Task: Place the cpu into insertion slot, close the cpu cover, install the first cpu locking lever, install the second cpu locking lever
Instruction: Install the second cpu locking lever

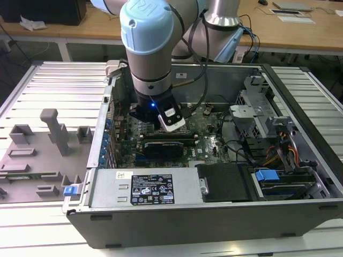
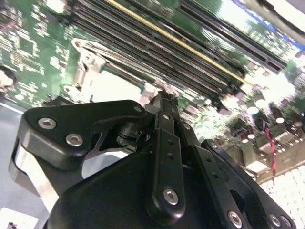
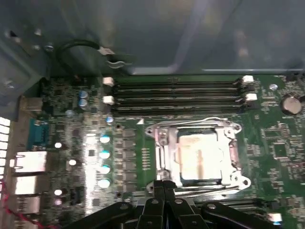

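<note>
Ribbed metal table (image 1: 48, 72), carrying an open computer case (image 1: 214, 214) in the middle and a grey fixture tray (image 1: 32, 160) toward the exterior view's left.

Silver arm (image 1: 153, 69), pale-blue caps, black pincer (image 3: 164, 183)

we're on a ribbed, pale metal work surface (image 1: 316, 96), its long slats catching a cool, even light. off to the exterior view's left sits a grey fixture plate (image 1: 37, 160) with blocky stands and one tall post rising from it. behind, a light wooden desk (image 1: 300, 35) runs across the back on white legs, with flat papers or devices lying on top at the exterior view's right. a dark box (image 1: 51, 10) and a crumpled white scrap (image 1: 32, 23) rest on the desk at the far left. beneath the desk, dim floor.
</note>
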`<state>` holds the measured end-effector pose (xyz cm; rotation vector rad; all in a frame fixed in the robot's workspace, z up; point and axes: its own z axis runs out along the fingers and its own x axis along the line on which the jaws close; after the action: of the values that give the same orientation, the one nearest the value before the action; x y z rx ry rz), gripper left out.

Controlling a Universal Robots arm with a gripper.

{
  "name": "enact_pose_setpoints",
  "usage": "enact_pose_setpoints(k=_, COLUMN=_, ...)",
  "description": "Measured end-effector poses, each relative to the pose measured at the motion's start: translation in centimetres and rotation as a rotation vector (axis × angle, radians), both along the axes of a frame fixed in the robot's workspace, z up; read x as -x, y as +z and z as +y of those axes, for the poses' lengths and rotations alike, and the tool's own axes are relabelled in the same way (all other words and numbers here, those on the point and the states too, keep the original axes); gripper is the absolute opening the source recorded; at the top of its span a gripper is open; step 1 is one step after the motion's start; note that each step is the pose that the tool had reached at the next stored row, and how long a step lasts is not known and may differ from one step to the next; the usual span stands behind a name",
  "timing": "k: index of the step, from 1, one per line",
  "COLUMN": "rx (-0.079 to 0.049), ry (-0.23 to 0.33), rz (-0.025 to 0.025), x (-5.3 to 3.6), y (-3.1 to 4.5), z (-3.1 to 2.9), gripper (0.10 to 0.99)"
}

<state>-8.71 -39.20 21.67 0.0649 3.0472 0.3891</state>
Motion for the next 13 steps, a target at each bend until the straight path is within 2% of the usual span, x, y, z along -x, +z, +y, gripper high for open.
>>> enact_pose_setpoints(k=3, rx=0.000, ry=0.000, rz=0.0074, x=-1.73, y=0.00, z=-0.14, gripper=0.106)
enact_pose_setpoints(k=5, rx=0.001, ry=0.000, rz=0.0114, x=-2.27, y=0.00, z=-0.13, gripper=0.106)
enact_pose_setpoints(k=7, rx=0.012, ry=-0.001, rz=0.0198, x=-2.87, y=0.00, z=0.01, gripper=0.106)
enact_pose_setpoints(k=8, rx=0.026, ry=-0.001, rz=0.0262, x=-3.20, y=0.00, z=0.24, gripper=0.106)
enact_pose_setpoints(k=9, rx=0.038, ry=-0.001, rz=0.0301, x=-3.36, y=0.00, z=0.54, gripper=0.106)
enact_pose_setpoints(k=10, rx=0.049, ry=-0.001, rz=0.0331, x=-3.48, y=0.00, z=0.96, gripper=0.106)
enact_pose_setpoints(k=11, rx=0.063, ry=-0.001, rz=0.0357, x=-3.61, y=0.00, z=1.84, gripper=0.106)
enact_pose_setpoints(k=13, rx=0.072, ry=-0.001, rz=0.0375, x=-3.77, y=0.00, z=2.83, gripper=0.106)
